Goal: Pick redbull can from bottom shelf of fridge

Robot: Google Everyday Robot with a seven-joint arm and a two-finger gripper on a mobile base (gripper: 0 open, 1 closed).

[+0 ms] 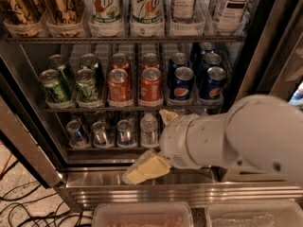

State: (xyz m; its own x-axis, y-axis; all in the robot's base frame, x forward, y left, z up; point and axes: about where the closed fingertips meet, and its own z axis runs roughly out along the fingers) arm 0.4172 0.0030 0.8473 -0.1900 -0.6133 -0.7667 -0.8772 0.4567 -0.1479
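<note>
The fridge [142, 186] stands open, with a steel sill and dark wire racks. On the bottom shelf [94, 148], three slim silver-and-blue redbull cans stand side by side in clear lanes: left [75, 131], middle [100, 133], right [124, 131]. A small clear water bottle [149, 129] stands to their right. My gripper [154, 143] is at the front of the bottom shelf, just right of the water bottle. Its two cream fingers [142, 170] are spread apart with nothing between them. My white arm [246, 136] hides the right part of the shelf.
The rack above holds green cans [54, 86], red cans [118, 85] and Pepsi cans [182, 82]. The top rack holds 7UP and tea bottles [144, 8]. Two clear bins [142, 215] lie below the sill. Cables [19, 205] lie on the floor at the left.
</note>
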